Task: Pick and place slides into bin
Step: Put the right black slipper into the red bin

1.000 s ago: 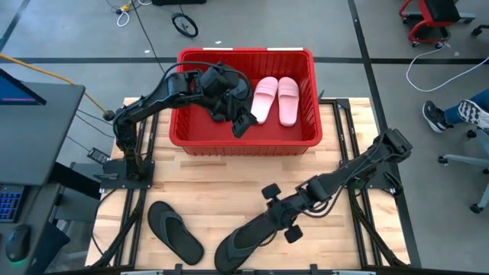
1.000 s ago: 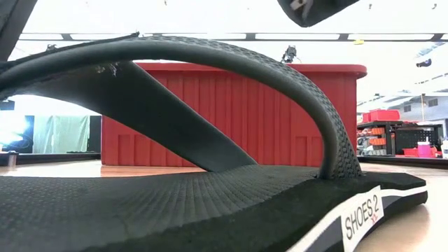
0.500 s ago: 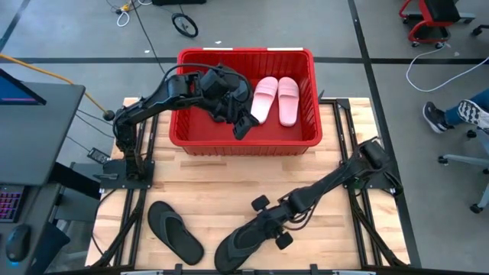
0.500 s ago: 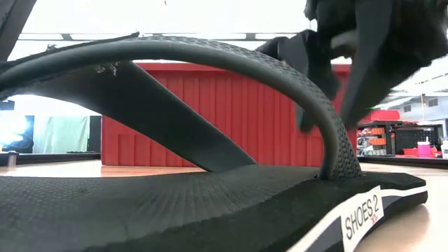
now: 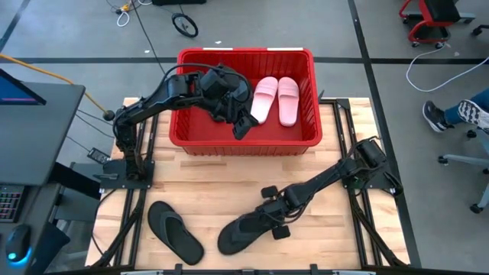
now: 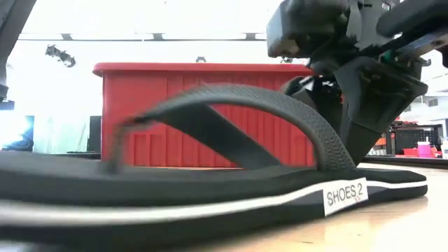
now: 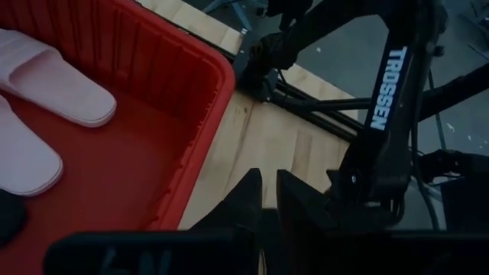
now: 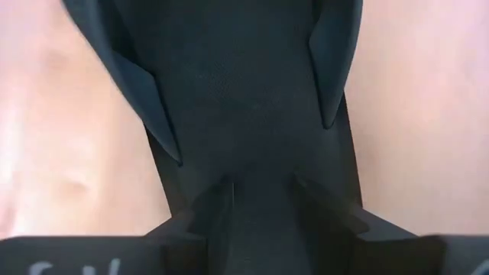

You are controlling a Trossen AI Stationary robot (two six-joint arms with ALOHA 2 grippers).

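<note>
A black thong flip-flop (image 5: 243,234) lies sole-down at the table's near middle. My right gripper (image 5: 269,220) stands at its heel end with its fingers apart. A second black flip-flop (image 5: 174,231) lies flat at the near left. The red bin (image 5: 244,145) stands at the far middle with two pale pink slides (image 5: 276,99) on its floor. My left gripper (image 7: 269,200) hangs shut over the bin's middle and touches nothing. A black shape (image 7: 4,218) lies on the bin floor. The black wide-strap slides are otherwise hidden under my left arm. My right gripper has both fingertips (image 8: 220,205) on top of the flip-flop's sole at the heel end (image 8: 263,164), within the sole's width. It comes slanting down from the table's far right and looks along the sole toward the strap. The flip-flop lies flat on the table.
Bare wood lies between the bin and the flip-flops (image 5: 229,183). The arm bases stand at the table's left (image 5: 130,164) and right (image 5: 374,156) edges. A person's shoe (image 5: 439,114) shows on the floor beyond the right edge.
My right gripper has come down onto the flip-flop's heel end. The flip-flop has slid a little away from the near edge, still flat on the table.
</note>
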